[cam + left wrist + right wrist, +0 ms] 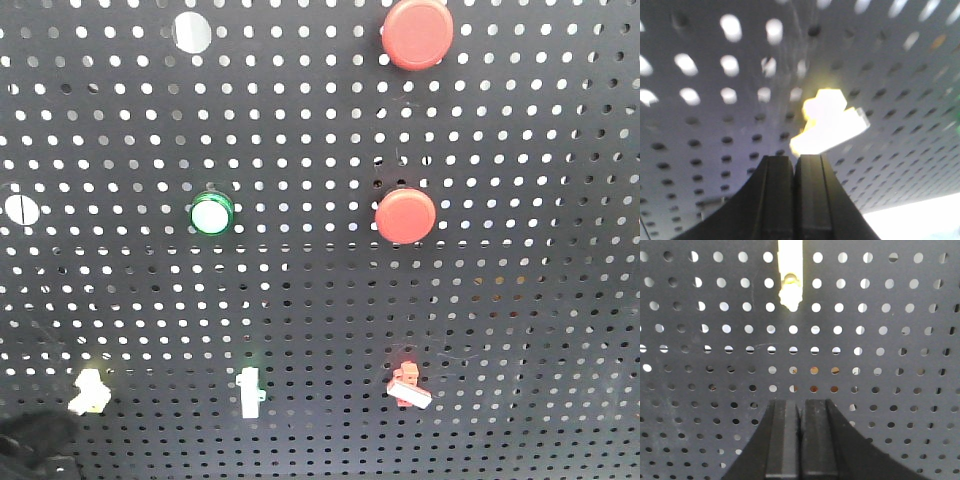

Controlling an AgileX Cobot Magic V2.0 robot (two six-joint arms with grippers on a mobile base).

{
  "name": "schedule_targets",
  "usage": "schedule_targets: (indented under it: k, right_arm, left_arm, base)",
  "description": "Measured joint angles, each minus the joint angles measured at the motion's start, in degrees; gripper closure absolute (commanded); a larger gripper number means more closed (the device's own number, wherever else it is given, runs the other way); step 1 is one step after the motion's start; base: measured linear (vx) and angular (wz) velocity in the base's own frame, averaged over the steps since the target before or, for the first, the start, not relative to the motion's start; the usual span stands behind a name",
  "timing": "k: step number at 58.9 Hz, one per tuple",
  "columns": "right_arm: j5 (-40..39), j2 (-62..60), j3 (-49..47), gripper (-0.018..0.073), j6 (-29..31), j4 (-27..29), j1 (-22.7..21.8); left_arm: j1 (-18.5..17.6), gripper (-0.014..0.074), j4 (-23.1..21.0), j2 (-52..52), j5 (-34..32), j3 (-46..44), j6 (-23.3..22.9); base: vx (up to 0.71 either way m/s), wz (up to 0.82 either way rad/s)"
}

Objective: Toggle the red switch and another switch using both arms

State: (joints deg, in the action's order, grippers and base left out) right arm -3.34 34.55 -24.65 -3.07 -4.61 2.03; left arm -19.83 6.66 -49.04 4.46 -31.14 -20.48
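Observation:
On the dark pegboard [320, 300], the red switch [408, 385] sits low and right of centre, its white lever angled down to the right. The pale yellow switch [88, 392] is at the lower left, with a black arm end [35, 445] just below it in the corner. In the left wrist view my left gripper [794, 157] is shut, its tips right under the glowing pale yellow switch [827, 125]; I cannot tell whether they touch. My right gripper [800, 402] is shut and faces bare board, well below a slim pale lever [790, 280]. No red switch shows in that view.
Two big round red buttons [417, 33] [405, 215] and a green-ringed button [212, 213] sit higher on the board. A slim white lever [249, 392] stands between the two small switches. Large white holes [192, 32] [20, 208] are at the upper left.

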Motion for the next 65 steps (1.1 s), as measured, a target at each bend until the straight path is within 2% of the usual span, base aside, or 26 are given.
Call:
schedule_targets:
  k: [7,12,30,41,53,65]
  right_arm:
    - [-0.3,0.0,0.0,0.0566,0.0,0.0,1.1]
    - [-1.3,0.0,0.0,0.0566,0.0,-0.7,4.0]
    - [-4.0,4.8,-1.4,0.0566,0.0,-2.8,21.5]
    - [-8.6,14.7,-7.4,0.0566,0.0,-3.0,28.7]
    - [-13.8,24.4,-11.8,0.0566,-0.4,-3.0,30.9]
    - [-15.0,28.7,-12.4,0.0566,-4.4,-3.2,31.1]
  left_arm:
    - [0.0,0.0594,0.0,4.1,0.0,0.0,0.0]
    - [0.0,0.0594,0.0,6.7,0.0,0.0,0.0]
    - [0.0,0.0594,0.0,11.3,0.0,0.0,0.0]
    - [0.0,0.0594,0.0,11.3,0.0,0.0,0.0]
    - [0.0,0.0594,0.0,11.3,0.0,0.0,0.0]
    - [0.0,0.0594,0.0,11.3,0.0,0.0,0.0]
  base:
    - [0.00,0.00]
    - [0.00,0.00]
    - [0.00,0.00]
    - [0.00,0.00]
    - [0.00,0.00]
    - [0.00,0.00]
